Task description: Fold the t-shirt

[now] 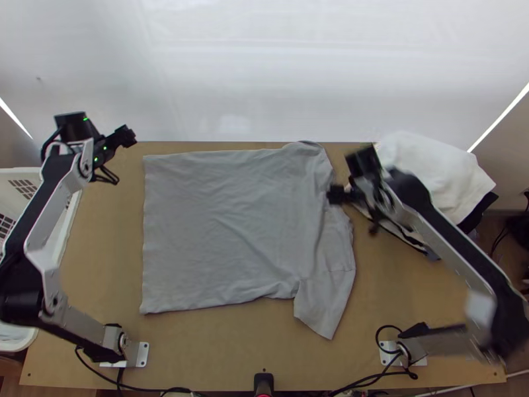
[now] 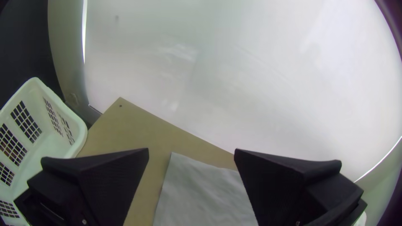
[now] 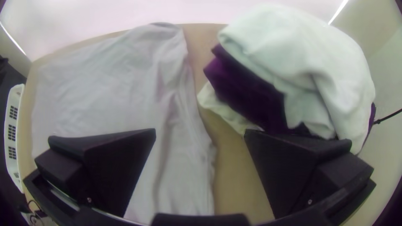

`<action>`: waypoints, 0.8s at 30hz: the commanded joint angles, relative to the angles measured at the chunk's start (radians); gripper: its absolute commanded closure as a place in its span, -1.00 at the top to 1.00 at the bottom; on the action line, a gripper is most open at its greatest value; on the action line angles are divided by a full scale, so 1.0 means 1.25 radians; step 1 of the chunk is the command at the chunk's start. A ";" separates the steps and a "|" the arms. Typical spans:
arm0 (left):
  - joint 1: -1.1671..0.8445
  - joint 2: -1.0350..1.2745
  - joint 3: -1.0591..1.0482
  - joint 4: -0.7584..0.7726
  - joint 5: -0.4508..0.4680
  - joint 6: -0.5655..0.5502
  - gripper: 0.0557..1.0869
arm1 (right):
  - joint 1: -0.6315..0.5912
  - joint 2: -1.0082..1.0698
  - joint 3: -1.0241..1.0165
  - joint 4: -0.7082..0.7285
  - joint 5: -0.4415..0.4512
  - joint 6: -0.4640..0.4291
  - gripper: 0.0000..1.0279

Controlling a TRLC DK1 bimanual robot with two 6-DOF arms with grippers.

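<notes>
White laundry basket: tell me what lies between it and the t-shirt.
A bare strip of wooden table, with the left arm and its gripper over part of it, between the basket and the t-shirt, seen in the top view.

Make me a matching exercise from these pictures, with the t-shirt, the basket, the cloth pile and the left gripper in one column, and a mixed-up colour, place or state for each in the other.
Things:
1. T-shirt
2. Basket
3. Cloth pile
4. Left gripper

Descriptions:
A. Open, holding nothing
B. Bunched, white and dark purple
C. Grey, spread out on the table
D. White, with grids of openings in its sides

Right pairs: 1-C, 2-D, 3-B, 4-A
</notes>
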 commanded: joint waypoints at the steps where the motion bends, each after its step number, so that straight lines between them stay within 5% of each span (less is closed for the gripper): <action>1: -0.017 -0.131 -0.128 0.004 0.012 0.007 0.92 | 0.038 -0.351 -0.376 0.106 -0.030 0.043 0.91; 6: -0.043 -0.179 -0.162 0.004 0.011 0.006 0.92 | -0.006 -0.424 -0.493 0.097 -0.206 0.056 0.91; 12: -0.073 -0.222 -0.202 -0.008 0.004 0.007 0.92 | 0.002 -0.506 -0.590 0.108 -0.213 0.086 0.89; 18: -0.077 -0.262 -0.247 -0.009 0.000 0.008 0.92 | -0.005 -0.538 -0.635 0.146 -0.212 0.103 0.01; 24: -0.073 -0.288 -0.269 -0.014 -0.004 0.014 0.92 | -0.009 -0.529 -0.671 0.162 -0.213 0.090 0.00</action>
